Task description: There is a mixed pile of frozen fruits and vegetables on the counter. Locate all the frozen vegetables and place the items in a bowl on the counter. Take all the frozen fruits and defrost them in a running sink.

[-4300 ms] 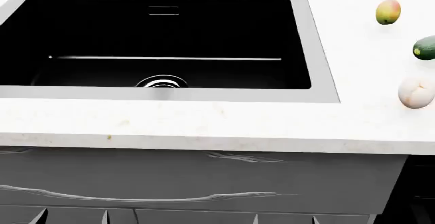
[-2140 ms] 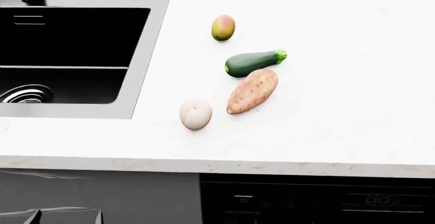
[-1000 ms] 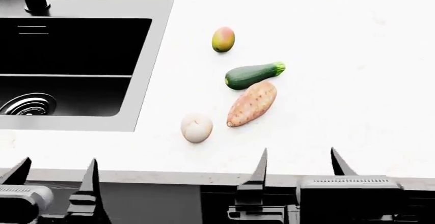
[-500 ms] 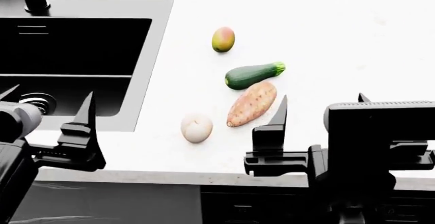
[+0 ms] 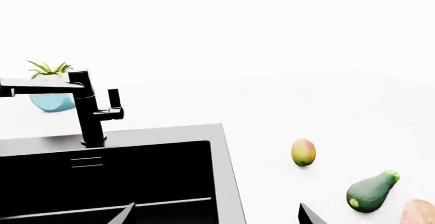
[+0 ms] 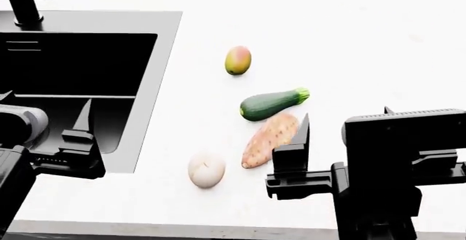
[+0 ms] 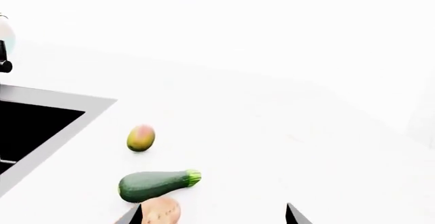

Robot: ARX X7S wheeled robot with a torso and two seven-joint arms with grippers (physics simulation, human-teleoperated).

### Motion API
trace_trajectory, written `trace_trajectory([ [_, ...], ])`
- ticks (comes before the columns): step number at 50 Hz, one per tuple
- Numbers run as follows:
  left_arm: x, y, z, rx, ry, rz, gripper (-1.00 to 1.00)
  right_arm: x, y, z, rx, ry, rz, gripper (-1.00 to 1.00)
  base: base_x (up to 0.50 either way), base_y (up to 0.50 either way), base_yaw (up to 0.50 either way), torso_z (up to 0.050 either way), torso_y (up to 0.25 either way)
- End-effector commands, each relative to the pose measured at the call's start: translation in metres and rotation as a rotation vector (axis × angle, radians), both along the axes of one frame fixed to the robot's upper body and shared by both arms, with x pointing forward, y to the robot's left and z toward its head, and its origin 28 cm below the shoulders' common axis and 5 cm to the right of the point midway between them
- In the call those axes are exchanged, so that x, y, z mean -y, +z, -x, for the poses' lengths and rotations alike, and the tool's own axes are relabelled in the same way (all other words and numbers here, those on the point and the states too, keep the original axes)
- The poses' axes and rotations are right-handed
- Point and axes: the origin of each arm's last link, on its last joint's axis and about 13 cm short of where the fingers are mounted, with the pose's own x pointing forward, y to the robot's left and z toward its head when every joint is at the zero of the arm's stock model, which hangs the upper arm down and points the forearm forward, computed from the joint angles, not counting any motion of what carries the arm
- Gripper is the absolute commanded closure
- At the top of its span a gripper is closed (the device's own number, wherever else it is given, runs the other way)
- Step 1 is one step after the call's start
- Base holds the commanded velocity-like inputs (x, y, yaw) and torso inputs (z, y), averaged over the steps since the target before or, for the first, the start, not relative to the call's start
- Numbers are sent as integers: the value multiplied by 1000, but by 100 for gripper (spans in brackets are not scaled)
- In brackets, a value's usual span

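Four items lie on the white counter [image 6: 378, 43] right of the sink [image 6: 166, 60]: a red-green mango [image 6: 237, 60], a green zucchini [image 6: 271, 103], a sweet potato [image 6: 268, 141] touching it, and a pale round peach [image 6: 206, 169]. My left gripper [image 6: 43, 114] hovers open over the sink's near right corner. My right gripper [image 6: 346, 123] hovers open just right of the sweet potato, with nothing between its fingers. The right wrist view shows the mango [image 7: 140, 138], zucchini [image 7: 156, 184] and sweet potato [image 7: 160, 214] ahead. The left wrist view shows the mango [image 5: 303, 152] and zucchini [image 5: 369, 192]. No bowl is in view.
A black faucet [image 5: 91, 112] stands behind the black sink basin [image 5: 102, 183]. A small plant in a light blue pot [image 5: 51, 101] sits behind the faucet. White counter stretches to the right of the produce [image 7: 306, 147].
The view first swung right from the sink to the produce. Both arms then rose into the head view, open. The produce now sits lower in the head view.
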Motion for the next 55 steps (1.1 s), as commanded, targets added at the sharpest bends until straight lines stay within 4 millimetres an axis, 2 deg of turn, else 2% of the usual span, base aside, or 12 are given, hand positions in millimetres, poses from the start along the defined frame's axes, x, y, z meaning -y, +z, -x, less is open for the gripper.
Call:
trace_trajectory([
  [1,0,1,-3,-13,10,-1,-100,1,0,-1,-1,2,-17,-100,340,0,0,0,0],
  [31,2,-2,-4,-16,6,-8,-100,0,-2,-2,-5,3,-9,-100,331,0,0,0,1],
  [35,0,1,-3,-11,11,-3,-100,-5,2,2,38,-3,-159,-100,91,0,0,0,0],
  [38,-3,2,-3,-8,22,7,-100,-22,-3,13,-107,127,-252,-100,0,0,0,0,0],
  [39,-4,3,0,-7,18,7,-100,-25,-2,18,-157,111,-273,-100,0,0,0,0,0],
  [40,-4,5,1,-2,16,11,-100,-22,-4,20,-187,68,-250,-100,0,0,0,0,0],
  [42,-4,7,3,7,12,20,-100,-21,-3,23,-235,102,-315,-100,0,0,0,0,0],
  [45,-5,7,4,7,7,26,-100,-19,1,33,-241,105,-278,-100,0,0,0,0,0],
  [48,-6,9,6,15,0,33,-100,-18,-4,38,-310,115,-289,-100,0,0,0,0,0],
  [55,-7,8,6,14,-9,36,-100,-23,-16,35,-358,123,-299,-100,0,0,0,0,0],
])
